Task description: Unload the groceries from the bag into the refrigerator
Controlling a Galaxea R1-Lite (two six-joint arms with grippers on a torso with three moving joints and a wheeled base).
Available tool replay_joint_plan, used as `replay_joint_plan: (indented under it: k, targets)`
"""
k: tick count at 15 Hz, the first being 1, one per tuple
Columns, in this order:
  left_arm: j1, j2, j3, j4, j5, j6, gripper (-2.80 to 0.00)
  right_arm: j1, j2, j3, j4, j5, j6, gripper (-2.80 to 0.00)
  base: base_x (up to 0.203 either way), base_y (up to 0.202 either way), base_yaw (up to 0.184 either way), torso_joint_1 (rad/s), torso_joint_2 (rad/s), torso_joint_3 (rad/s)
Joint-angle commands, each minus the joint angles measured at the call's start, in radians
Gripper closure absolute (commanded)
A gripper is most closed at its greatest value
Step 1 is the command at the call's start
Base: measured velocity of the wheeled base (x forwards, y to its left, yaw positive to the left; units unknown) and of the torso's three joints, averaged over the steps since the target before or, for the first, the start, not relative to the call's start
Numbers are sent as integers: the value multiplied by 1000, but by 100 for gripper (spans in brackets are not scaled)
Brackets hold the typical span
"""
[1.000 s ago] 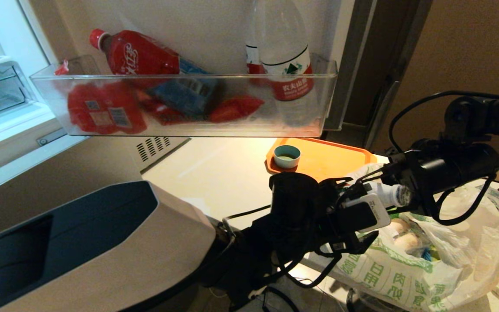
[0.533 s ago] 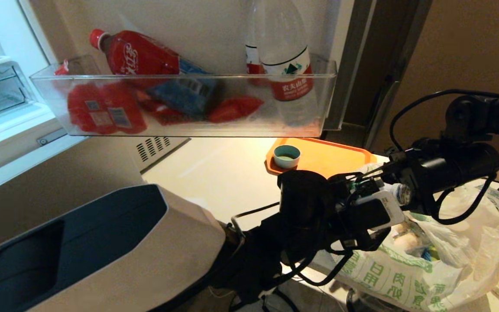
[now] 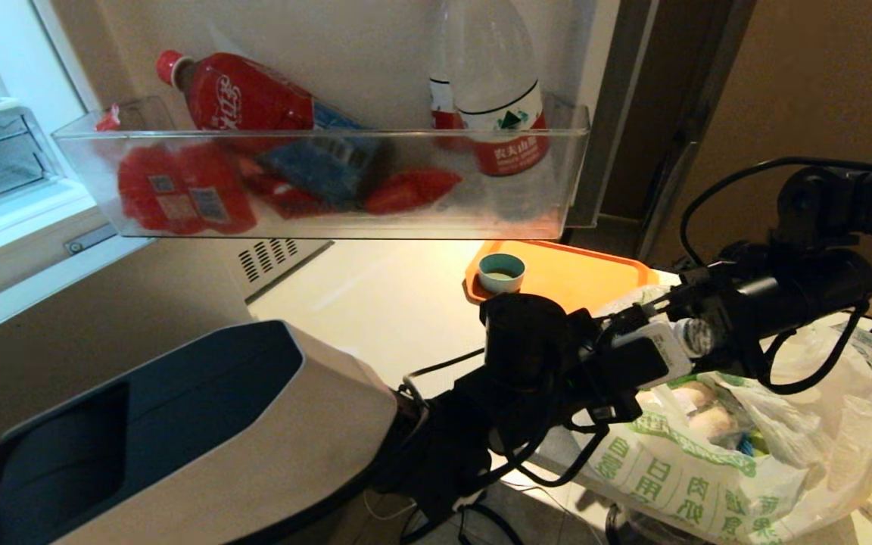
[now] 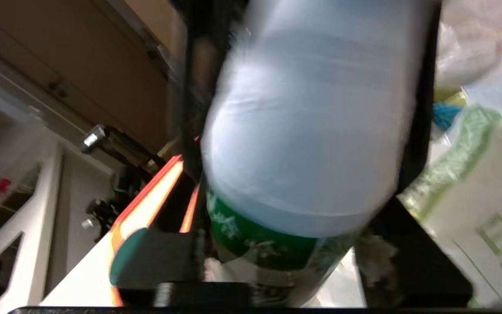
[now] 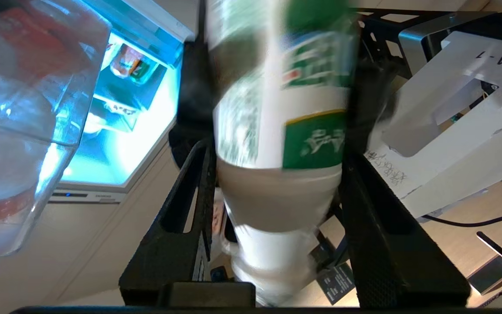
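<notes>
step: bottle handover above bag (image 3: pixel 739 462) | left tool (image 4: pixel 303 183) and right tool (image 5: pixel 277 174) both clamp white bottle (image 3: pixel 682 337) | advice: free right first, keep it level

My rig, body only. Left arm shell (image 3: pixel 201 431): cream-white casing, angular, dark grey inset panel on top. Rest of left arm (image 3: pixel 523 356): matte black, round black joint housing, white-faced wrist camera block (image 3: pixel 652 356) with black trim. Thin black cables (image 3: pixel 549 473) loop loose under left wrist. Right arm (image 3: pixel 799 291): black cylindrical links, thick black cable arcs above and below. Both end effectors: black flat fingers (image 5: pixel 177 244), slotted cut-outs.
</notes>
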Motion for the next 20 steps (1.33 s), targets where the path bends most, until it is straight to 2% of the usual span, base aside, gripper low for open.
replay_joint_plan:
  k: [1, 8, 9, 16, 20]
  targets:
    - [-1, 9, 0, -4, -3, 4, 0, 0, -3, -1, 6, 10, 1, 0, 0, 0, 0, 0, 0, 0]
    - [-1, 8, -2, -8, 1, 4, 0, 1, -3, 4, 6, 10, -2, 0, 0, 0, 0, 0, 0, 0]
    - [-1, 8, -2, -13, 3, 6, 0, 3, -3, 4, 6, 10, -2, -280, 0, 0, 0, 0, 0, 0]
    - [5, -3, 0, -19, 3, 6, 0, 16, -19, 7, 6, 9, -2, -280, 0, 0, 0, 0, 0, 0]
    - [20, -11, 6, -33, 5, 6, 0, 7, -88, 62, 6, 1, -5, -280, 0, 0, 0, 0, 0, 0]
